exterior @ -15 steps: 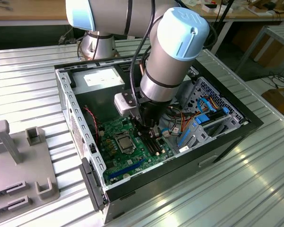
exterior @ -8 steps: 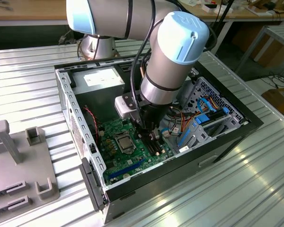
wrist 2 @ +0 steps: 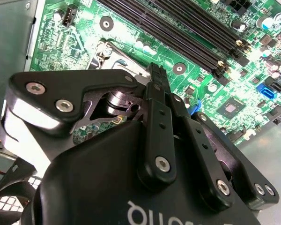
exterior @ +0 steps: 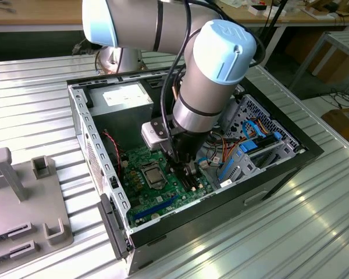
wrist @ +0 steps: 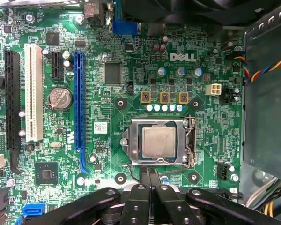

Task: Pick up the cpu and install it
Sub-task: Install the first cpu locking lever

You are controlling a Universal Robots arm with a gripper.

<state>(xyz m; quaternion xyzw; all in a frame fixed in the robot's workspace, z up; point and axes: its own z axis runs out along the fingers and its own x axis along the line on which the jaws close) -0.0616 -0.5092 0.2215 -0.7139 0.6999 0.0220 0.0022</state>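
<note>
The cpu [wrist: 158, 142], a small square chip with a pale silver top, lies flat inside the metal-framed socket [wrist: 189, 140] on the green motherboard [wrist: 131, 70]. In the exterior view the cpu [exterior: 153, 172] sits near the middle of the motherboard [exterior: 163, 195] inside the open computer case. My gripper [wrist: 150, 174] hovers just beside the socket's edge, its two black fingers pressed together with nothing between them. In the second wrist view the gripper [wrist 2: 157, 74] points down at the board next to the socket [wrist 2: 113, 52]. From the exterior view my gripper [exterior: 189, 170] hangs low over the board, to the right of the cpu.
The case walls [exterior: 87, 139] ring the board. A power supply [exterior: 125, 96] sits at the back, and a drive cage with blue cables [exterior: 250, 148] on the exterior view's right. Memory slots [wrist 2: 187, 33] and expansion slots [wrist: 33, 93] flank the socket. A grey fixture [exterior: 23, 197] stands outside the case.
</note>
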